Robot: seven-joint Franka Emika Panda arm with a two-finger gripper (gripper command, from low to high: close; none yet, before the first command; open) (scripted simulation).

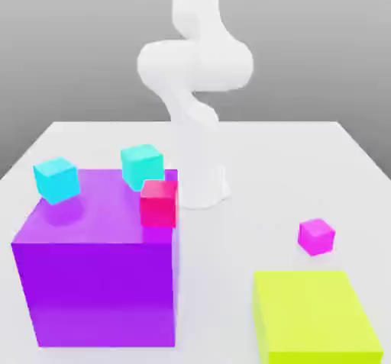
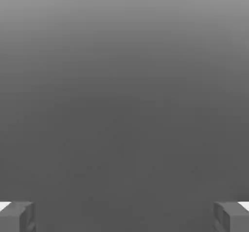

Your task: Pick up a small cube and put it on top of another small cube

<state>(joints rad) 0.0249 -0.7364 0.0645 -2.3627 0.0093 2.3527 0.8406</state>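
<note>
While the claw (image 2: pixel 124 216) gapes on nothing, the small cube (image 1: pixel 316 236) lies on the table (image 1: pixel 290 164).

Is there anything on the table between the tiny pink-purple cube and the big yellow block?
No. In the exterior view, just bare white table lies between the small magenta cube and the yellow block in front of it.
</note>
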